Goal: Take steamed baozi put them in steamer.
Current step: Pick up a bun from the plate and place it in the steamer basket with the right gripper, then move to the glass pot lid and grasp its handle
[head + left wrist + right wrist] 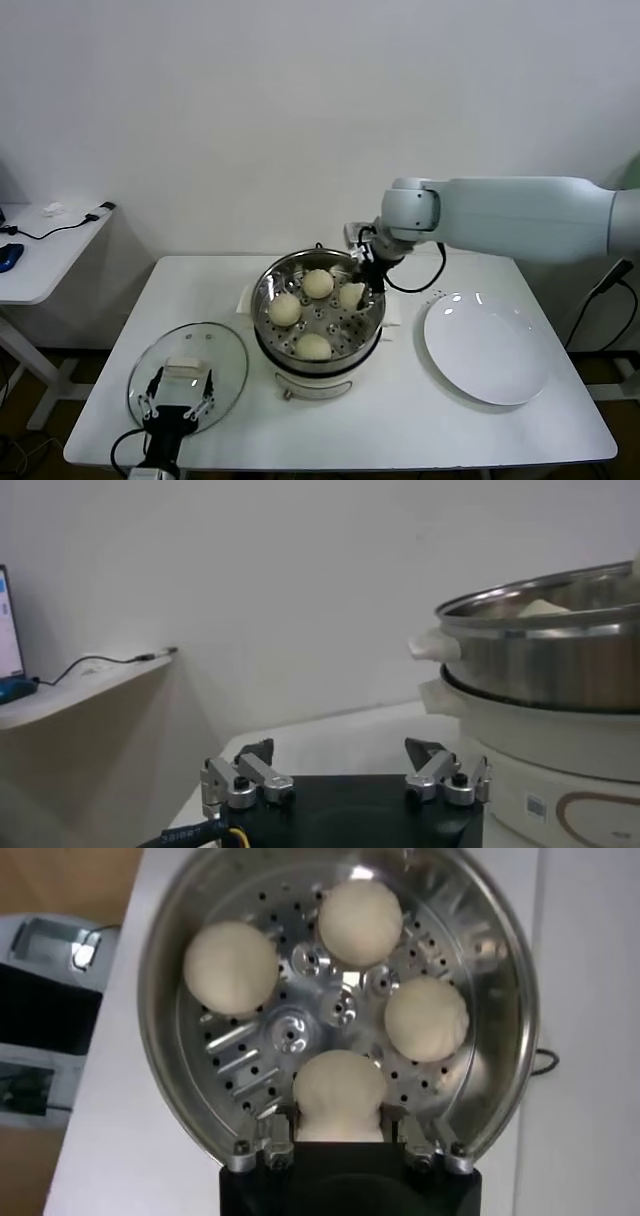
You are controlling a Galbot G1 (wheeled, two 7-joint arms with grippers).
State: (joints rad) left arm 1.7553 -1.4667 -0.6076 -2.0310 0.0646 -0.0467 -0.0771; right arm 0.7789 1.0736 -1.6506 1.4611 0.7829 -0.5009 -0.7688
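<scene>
From the head, the shiny round steel steamer on the white counter holds four cream-white round baozi; the right pincer reaches in over its right rim. The left pincer waits near left, spread wide above a round glass lid. The left wrist shows only that pincer beside the steamer's wall. The right wrist alone shows the right pincer closed on the nearest baozi.

A white table is seen carrying three things. The steamer is set at centre, a glass lid at eight o'clock, and a white plate at three o'clock.
</scene>
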